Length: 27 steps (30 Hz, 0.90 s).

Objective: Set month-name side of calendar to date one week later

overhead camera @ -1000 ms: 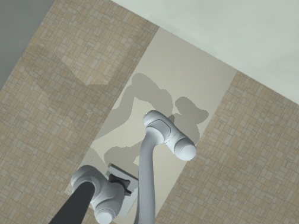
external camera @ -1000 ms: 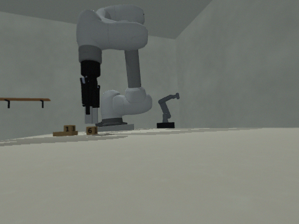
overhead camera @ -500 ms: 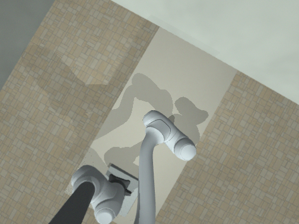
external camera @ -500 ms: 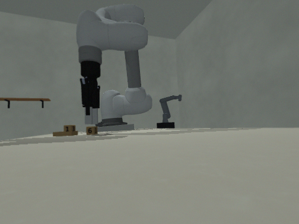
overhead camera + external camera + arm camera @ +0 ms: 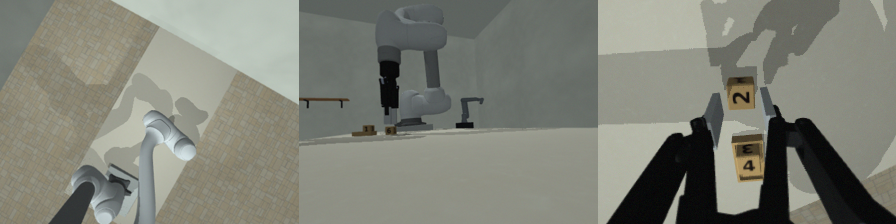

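The tray [image 5: 355, 134] [image 5: 752, 179] holds one wooden cube [image 5: 368, 128] [image 5: 748, 166]. This cube has a 4 on top in the wrist view and a 3 on a side; the exterior view shows a 1 on a side. The other cube [image 5: 390, 130] [image 5: 741, 96] stands on the table outside the tray, with a 2 lying sideways on top and a 6 on a side. My gripper [image 5: 390, 123] [image 5: 741, 101] is open and empty above this loose cube, its fingers pointing down. The month's name cannot be read. The top view hides both cubes behind the arm.
The pale table [image 5: 190, 68] [image 5: 477, 178] carries shadows of the arm. A grey base plate [image 5: 130, 204] [image 5: 417, 127] is by the arm's foot. In the exterior view, a wall shelf [image 5: 324, 99] is at the left and a small second arm [image 5: 466, 109] stands far back.
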Available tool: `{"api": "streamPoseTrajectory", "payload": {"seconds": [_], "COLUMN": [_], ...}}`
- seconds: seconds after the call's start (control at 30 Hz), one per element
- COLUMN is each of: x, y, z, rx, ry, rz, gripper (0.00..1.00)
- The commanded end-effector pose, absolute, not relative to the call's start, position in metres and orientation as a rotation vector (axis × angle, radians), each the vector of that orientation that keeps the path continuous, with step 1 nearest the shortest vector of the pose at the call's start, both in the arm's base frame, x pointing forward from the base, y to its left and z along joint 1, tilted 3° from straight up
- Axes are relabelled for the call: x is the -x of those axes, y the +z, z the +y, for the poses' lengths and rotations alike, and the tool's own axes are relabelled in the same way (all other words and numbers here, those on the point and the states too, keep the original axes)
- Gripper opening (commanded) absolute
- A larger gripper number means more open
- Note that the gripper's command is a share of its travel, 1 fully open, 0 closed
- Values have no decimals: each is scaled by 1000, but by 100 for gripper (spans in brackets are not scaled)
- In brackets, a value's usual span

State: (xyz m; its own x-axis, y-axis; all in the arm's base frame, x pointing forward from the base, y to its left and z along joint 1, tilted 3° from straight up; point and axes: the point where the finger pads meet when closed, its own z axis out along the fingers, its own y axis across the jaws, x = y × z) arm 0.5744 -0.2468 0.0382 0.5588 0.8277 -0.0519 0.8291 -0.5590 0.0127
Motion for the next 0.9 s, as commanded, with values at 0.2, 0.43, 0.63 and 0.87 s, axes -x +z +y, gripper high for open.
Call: {"api": "streamPoseTrajectory", "payload": {"seconds": [0.2, 0.43, 0.63, 0.87], "x": [-574, -574, -574, -574], "y": [38, 38, 38, 30], "z": [-247, -247, -247, -247], "rx": [-2742, -2742, -2742, -2742], "ry": [-62, -62, -62, -62], "rz": [1458, 1458, 1458, 1458], "gripper": [36, 36, 36, 36]}}
